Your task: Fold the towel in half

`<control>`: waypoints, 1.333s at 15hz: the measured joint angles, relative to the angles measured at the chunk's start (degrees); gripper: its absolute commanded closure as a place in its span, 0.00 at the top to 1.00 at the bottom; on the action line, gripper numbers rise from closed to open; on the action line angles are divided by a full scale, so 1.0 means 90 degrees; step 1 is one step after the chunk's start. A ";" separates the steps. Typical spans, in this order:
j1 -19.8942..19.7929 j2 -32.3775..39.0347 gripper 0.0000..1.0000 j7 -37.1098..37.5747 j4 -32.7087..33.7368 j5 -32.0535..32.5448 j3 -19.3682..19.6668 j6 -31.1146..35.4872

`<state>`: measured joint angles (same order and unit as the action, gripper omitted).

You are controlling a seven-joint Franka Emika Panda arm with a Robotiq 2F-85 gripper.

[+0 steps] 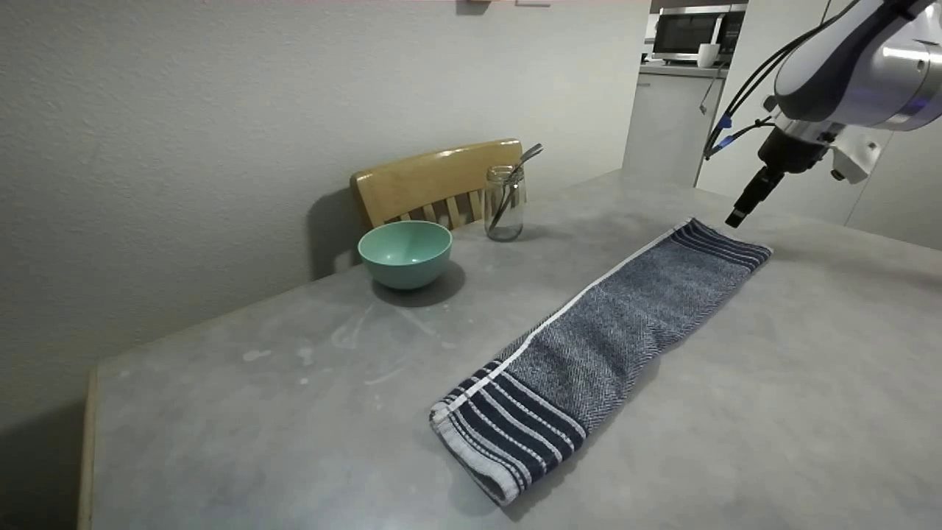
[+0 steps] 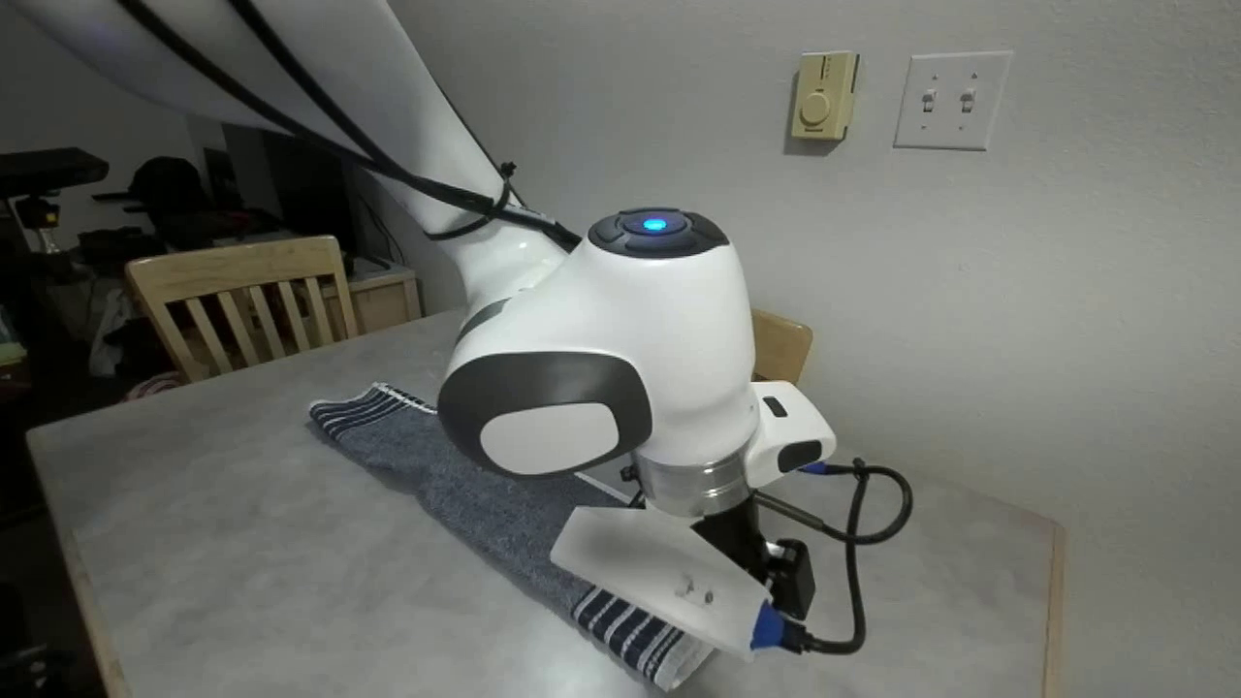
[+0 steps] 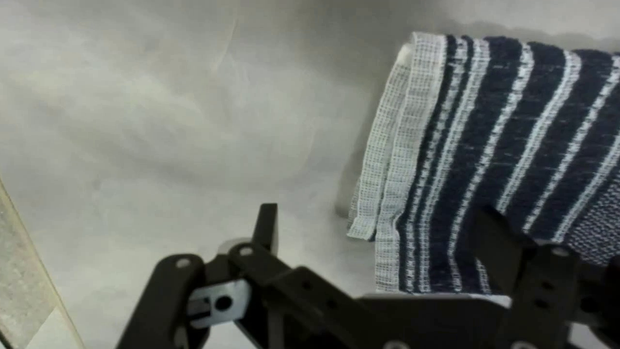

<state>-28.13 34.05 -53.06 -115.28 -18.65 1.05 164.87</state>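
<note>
The towel (image 1: 625, 316) is a long narrow grey-blue cloth with navy and white stripes at both ends. It lies stretched along the table, with stacked layers showing at its near end. In an exterior view the arm covers part of the towel (image 2: 475, 509). My gripper (image 1: 736, 218) is above the table, just beyond the towel's far striped end. In the wrist view my gripper (image 3: 379, 213) is open with its fingers wide apart. One finger is over bare table, the other over the stripes of the towel (image 3: 484, 121). Nothing is held between the fingers.
A teal bowl (image 1: 406, 254) and a glass jar (image 1: 505, 210) with cutlery stand on the table (image 1: 294, 427) near the wall. A wooden chair (image 1: 438, 177) is behind them. Another chair (image 2: 252, 291) stands at the table's far side. The table edge (image 3: 38, 261) shows in the wrist view.
</note>
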 measured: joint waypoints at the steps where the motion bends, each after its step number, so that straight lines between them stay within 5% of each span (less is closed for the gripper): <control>1: -0.0130 0.0063 1.00 0.0025 0.0078 0.0052 -0.0125 -0.0063; 20: -0.0462 0.0489 1.00 0.0432 0.0498 0.0498 -0.0583 -0.0948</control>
<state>-32.29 38.45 -49.17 -110.79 -14.17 -4.20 156.33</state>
